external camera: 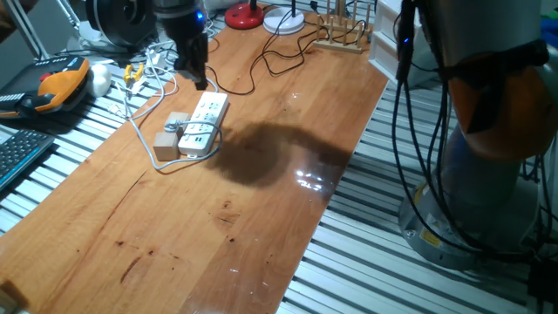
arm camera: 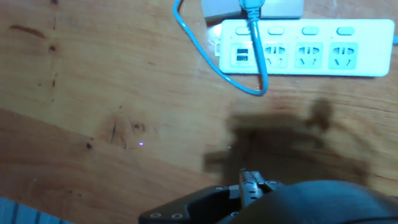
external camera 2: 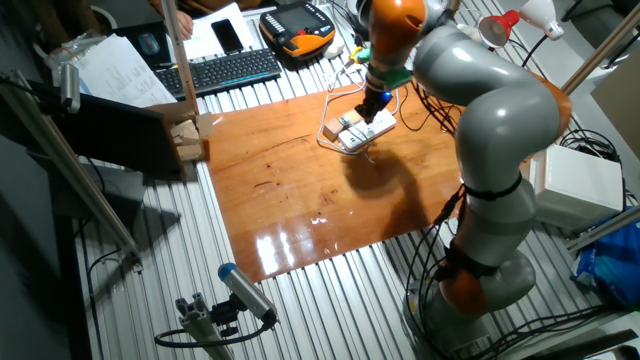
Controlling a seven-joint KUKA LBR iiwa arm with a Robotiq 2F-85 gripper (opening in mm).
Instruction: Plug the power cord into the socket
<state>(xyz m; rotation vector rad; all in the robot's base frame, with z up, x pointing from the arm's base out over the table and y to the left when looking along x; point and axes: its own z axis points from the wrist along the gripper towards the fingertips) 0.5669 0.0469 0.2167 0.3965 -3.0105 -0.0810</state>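
Observation:
The socket (external camera: pixel 206 123) is a long white power strip lying on the wooden table, with two tan cubes (external camera: pixel 171 133) at its left. It also shows in the other fixed view (external camera 2: pixel 364 131) and at the top of the hand view (arm camera: pixel 311 55), outlets facing up. My gripper (external camera: pixel 199 77) hangs just above the strip's far end and is shut on nothing. The thin black cord trails right and back across the table. In the hand view my fingertips sit below the strip, apart from it.
A thin grey looped cable (arm camera: pixel 262 78) crosses the strip's USB end. White cables (external camera: pixel 139 113) lie left of the strip. A red lamp base (external camera: pixel 244 15), a white base (external camera: pixel 284 23) and a wooden rack (external camera: pixel 342 35) stand at the back. A keyboard (external camera 2: pixel 235 68) lies off the table.

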